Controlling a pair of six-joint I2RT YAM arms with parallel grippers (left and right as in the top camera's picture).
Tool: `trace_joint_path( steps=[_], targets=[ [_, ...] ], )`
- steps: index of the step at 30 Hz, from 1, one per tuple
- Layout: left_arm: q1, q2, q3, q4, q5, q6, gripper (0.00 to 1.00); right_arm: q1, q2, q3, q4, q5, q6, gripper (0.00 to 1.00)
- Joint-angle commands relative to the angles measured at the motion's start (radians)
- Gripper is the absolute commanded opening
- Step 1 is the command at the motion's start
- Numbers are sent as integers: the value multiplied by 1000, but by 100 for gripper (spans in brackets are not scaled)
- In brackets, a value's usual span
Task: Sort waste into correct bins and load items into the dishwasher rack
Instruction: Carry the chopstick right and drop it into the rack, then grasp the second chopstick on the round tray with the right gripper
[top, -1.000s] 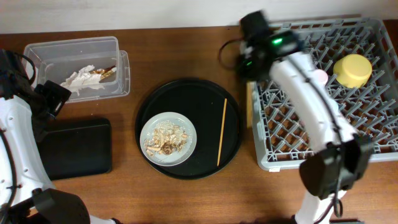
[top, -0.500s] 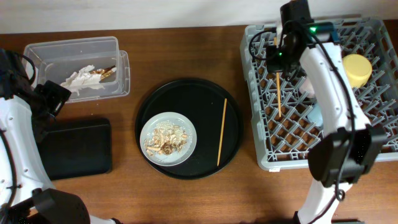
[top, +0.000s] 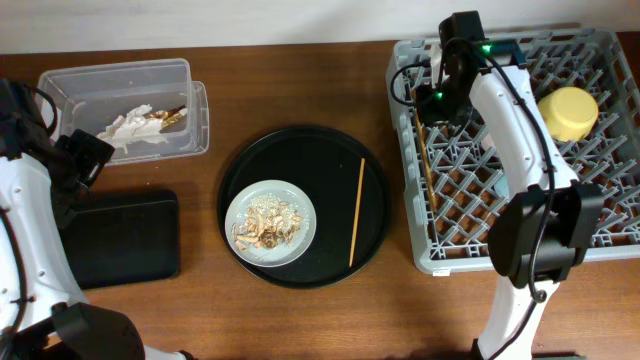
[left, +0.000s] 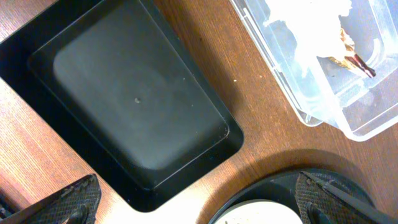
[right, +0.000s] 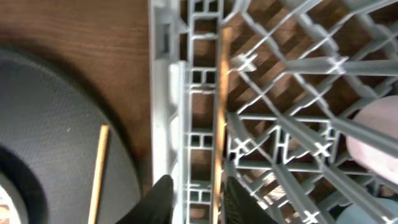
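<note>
Right wrist — right gripper (right: 198, 191) jaws standing apart astride thin wooden chopstick (right: 221, 93) in grey plastic rack (right: 163, 93); seeming light, stiff — pinching mid-length advised.

Reading the table (top: 300, 80) as brown wood with visible grain; taking the tub (top: 75, 85) for clear, smooth plastic; finding the shallow tray (left: 137, 106) matt black, faintly sheened; seeing the rack (top: 440, 262) as dull grey plastic; noting the chopstick (top: 356, 210) as pale bare wood, the wrapper scraps (top: 128, 127) as crumpled, papery, the food bits (top: 265, 225) as rough, crumbly.
</note>
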Motion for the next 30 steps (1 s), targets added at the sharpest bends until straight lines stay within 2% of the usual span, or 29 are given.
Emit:
trace_joint_path(
  steps=[1,4,7,9,10,11,14,18,22,26,30],
  targets=[
    [6,-17,4,2,-7,-10,99,5,0,-4,-42,-143,3,29],
    [6,-17,4,1,-7,-10,99,11,0,-4,-95,-321,3,29],
    [6,-17,4,1,-7,-10,99,37,0,-4,-132,-392,8,29],
    [6,-17,4,1,-7,-10,99,74,0,-4,-145,-380,16,31],
    [6,-17,4,1,-7,-10,99,92,0,-4,-147,-376,23,35],
    [6,-17,4,1,-7,-10,99,116,0,-5,-148,-331,75,40],
    [6,-17,4,1,-7,-10,99,175,0,-13,-147,-133,233,41],
    [6,-17,4,1,-7,-10,99,278,1,-87,-103,63,455,36],
    [6,-17,4,1,-7,-10,99,336,1,-216,23,70,571,26],
    [6,-17,4,1,-7,-10,99,377,1,-357,185,22,624,24],
    [6,-17,4,2,-7,-10,99,390,1,-453,275,29,690,20]
  ],
)
